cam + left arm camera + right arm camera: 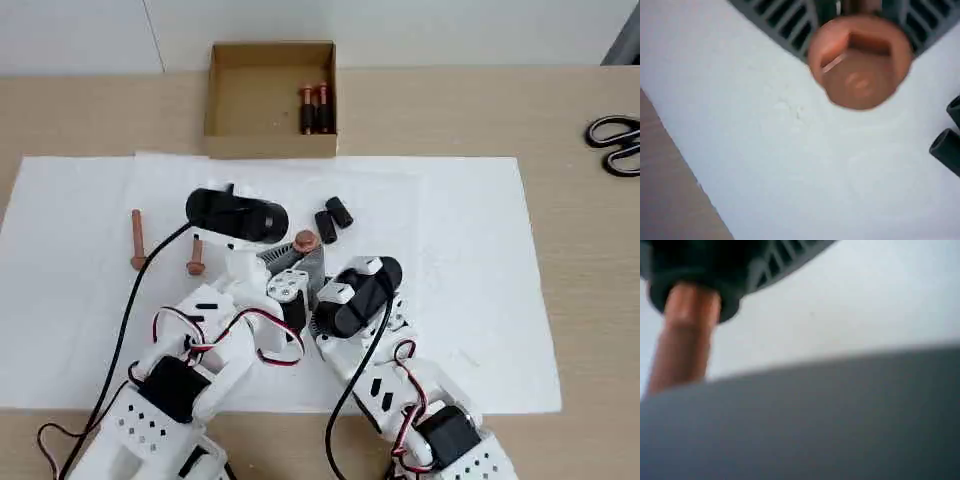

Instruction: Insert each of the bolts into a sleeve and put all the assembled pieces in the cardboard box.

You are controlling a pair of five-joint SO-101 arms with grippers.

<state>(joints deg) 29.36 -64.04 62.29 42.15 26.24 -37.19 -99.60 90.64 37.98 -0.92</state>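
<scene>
Copper-coloured hex-head bolt (860, 62) stands head-up near the middle of the table (580, 250), over the white paper sheet (470, 280). The left gripper (300, 260) is clamped on its shank just under the head. Two short black sleeves (332, 218) lie just beside it, toward the far edge.

The step appears to be mating bolt and sleeve. It should go best with a firm clamp, the sleeve's bore squared to the shank tip, and a push straight along the axis, since any tilt would likely jam it.

In the right wrist view the shank runs out of a dark rounded collar (690, 287); I cannot tell whether that is a sleeve or gripper plastic. A blurred grey bulk hides the head end. I cannot tell whether the right gripper (318, 290) is apart or together.
</scene>
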